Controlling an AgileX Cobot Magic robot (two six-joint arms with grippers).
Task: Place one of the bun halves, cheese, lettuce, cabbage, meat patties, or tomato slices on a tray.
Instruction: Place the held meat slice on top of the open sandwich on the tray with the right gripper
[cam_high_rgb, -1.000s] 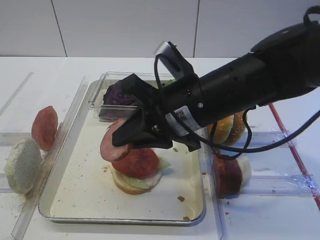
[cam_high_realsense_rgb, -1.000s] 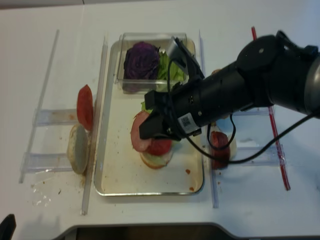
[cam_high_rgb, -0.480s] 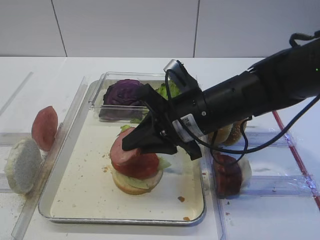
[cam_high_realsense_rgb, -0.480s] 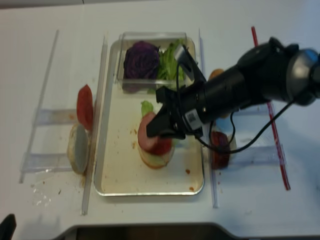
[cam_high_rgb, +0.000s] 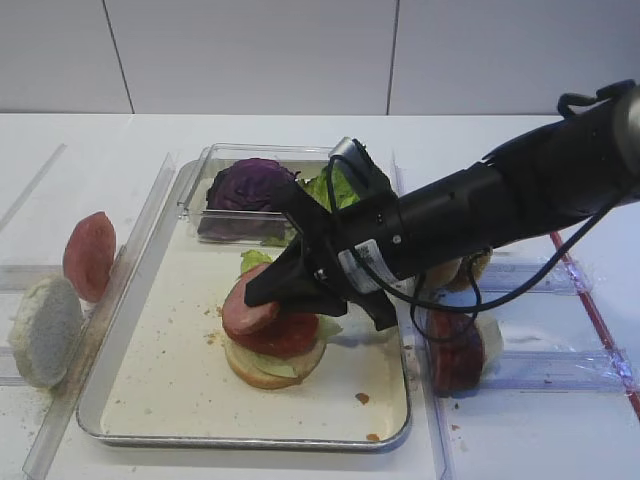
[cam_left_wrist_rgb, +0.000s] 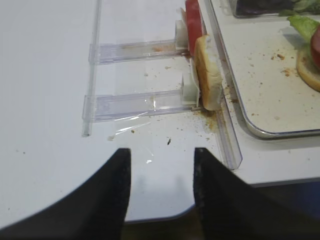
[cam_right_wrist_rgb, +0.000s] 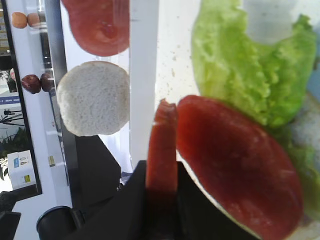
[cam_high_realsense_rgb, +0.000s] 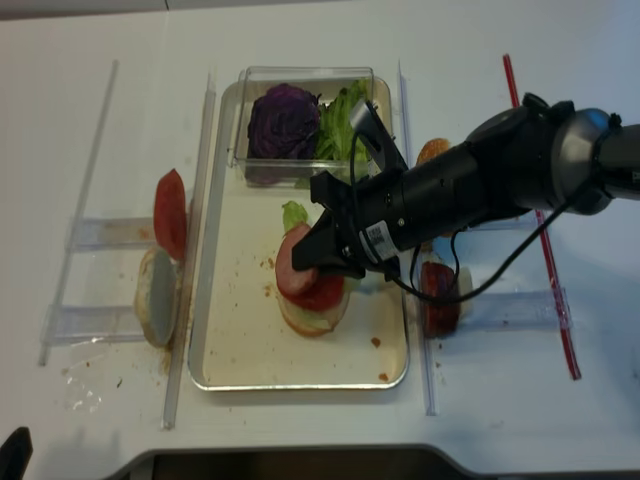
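My right gripper (cam_high_rgb: 258, 299) is shut on a meat patty (cam_high_rgb: 246, 308), pink-faced with a dark rim, seen edge-on in the right wrist view (cam_right_wrist_rgb: 162, 145). The patty leans tilted on the left side of a tomato slice (cam_high_rgb: 292, 335). That slice tops a stack of lettuce and a bun half (cam_high_rgb: 262, 370) in the middle of the cream tray (cam_high_rgb: 160, 400). Purple cabbage (cam_high_rgb: 247, 185) and frilly lettuce (cam_high_rgb: 335, 186) lie in a clear box at the tray's back. My left gripper (cam_left_wrist_rgb: 161, 167) stands open over bare table near the front edge, holding nothing.
A clear rack left of the tray holds a red slice (cam_high_rgb: 88, 255) and a white-faced bun half (cam_high_rgb: 42, 330). The right rack carries bun halves (cam_high_rgb: 462, 268) and dark red slices (cam_high_rgb: 455, 352). Clear dividers run along both tray sides. A red strip (cam_high_realsense_rgb: 540, 220) lies far right.
My right gripper has come down and moved right with the meat patty. The patty hung left of the stack before and now rests against the tomato slice. The left gripper's earlier state is not shown.
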